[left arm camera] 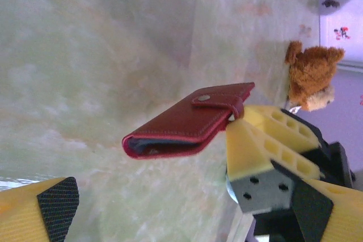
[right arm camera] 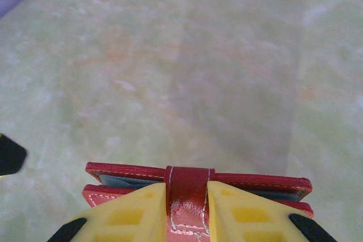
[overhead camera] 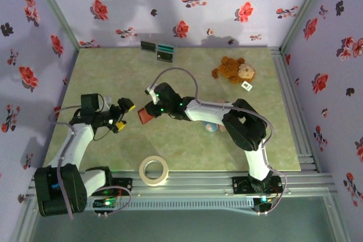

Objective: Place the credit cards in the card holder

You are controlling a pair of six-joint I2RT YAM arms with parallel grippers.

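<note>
Barely begun, judging from the layout. On the pale green surface (overhead camera: pixel 113 72), at the upper right of the top view, a brown plush toy (overhead camera: pixel 233 72), well apart from the work; at the bottom centre, a tape roll (overhead camera: pixel 154 171), likewise out of play. In the middle of the frame, the red card holder (overhead camera: pixel 144 115), lifted off the surface and pinched at its strap end by the right gripper (overhead camera: pixel 152 109), clamped firmly on it. Folded and apparently snapped shut, with just a sliver of grey-teal lining at its free edge in the left wrist view. Just to its left, the left gripper (overhead camera: pixel 126 115), spread wide, holding nothing, facing the card holder. At the upper centre, near the back wall, the credit cards (overhead camera: pixel 159 50), dark and teal, standing close together and far from the card holder. None loaded, as far as can be seen. Left to do, by this reckoning: opening the card holder, fetching each card, slipping it into a pocket.
</note>
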